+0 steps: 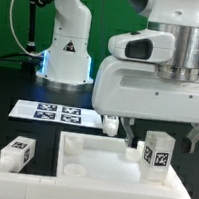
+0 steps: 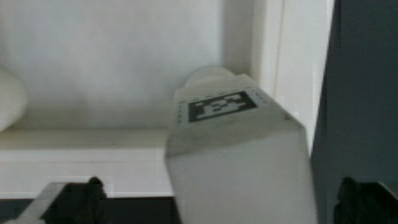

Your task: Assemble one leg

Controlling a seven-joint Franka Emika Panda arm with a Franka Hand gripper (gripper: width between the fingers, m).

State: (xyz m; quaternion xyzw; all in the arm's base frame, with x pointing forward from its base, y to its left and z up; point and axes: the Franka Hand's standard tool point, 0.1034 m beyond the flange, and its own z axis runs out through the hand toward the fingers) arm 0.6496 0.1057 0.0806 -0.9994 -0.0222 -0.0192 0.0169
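Observation:
A leg (image 1: 159,153), a small white block with a black-and-white tag, stands upright on the wide flat white panel (image 1: 95,159) near its corner on the exterior view's right. My gripper (image 1: 164,136) hangs just above it, open, with one finger on each side of the leg. In the wrist view the leg (image 2: 240,140) rises between the two dark fingertips (image 2: 71,200), with a gap on both sides. The gripper (image 2: 214,205) holds nothing. The panel's edge wall (image 2: 267,50) runs beside the leg.
A second leg (image 1: 15,153) lies on the black table at the exterior view's left. The marker board (image 1: 58,113) lies behind the panel. Another white part (image 1: 111,124) sits by the board. The robot base (image 1: 65,53) stands at the back.

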